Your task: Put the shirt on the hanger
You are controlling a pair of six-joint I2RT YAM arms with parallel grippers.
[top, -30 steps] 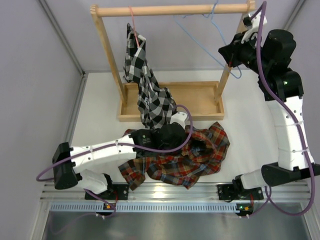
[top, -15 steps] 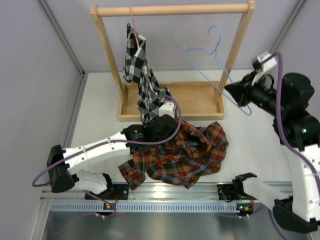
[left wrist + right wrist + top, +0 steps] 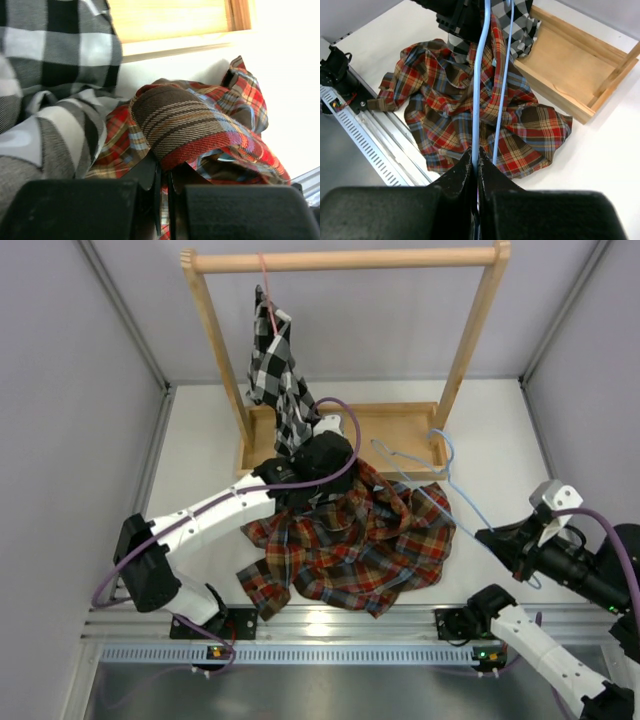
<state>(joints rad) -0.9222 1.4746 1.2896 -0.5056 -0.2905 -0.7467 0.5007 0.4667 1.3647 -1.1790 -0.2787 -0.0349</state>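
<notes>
- The shirt (image 3: 350, 550) lies crumpled on the white worktop (image 3: 200, 460), near the middle and just in front of the arms' bases. It is not on any hanger.
- The left gripper (image 3: 162, 172) sits at the shirt's 11 o'clock edge. Its fingers are pressed together on a raised fold of the plaid cloth.
- The right gripper (image 3: 476, 162) is out at about 4 o'clock from the shirt, fingers clamped narrow on the hanger (image 3: 480, 85).
- The hanger's thin blue wire slants from that grip toward 11 o'clock, passing over the shirt's right side. Its hook end reaches the tray's near right corner; I cannot tell whether it touches.
- At 12 o'clock from the shirt stands a wooden rack (image 3: 340, 258) with a shallow wooden tray (image 3: 400, 430) as its base.
- A black-and-white checked shirt (image 3: 275, 360) hangs from a pink-red hanger (image 3: 265, 285) on the rail, and its lower end droops into the left end of the tray.
- The plaid shirt's far edge lies just beside the tray's front wall, outside it.
</notes>
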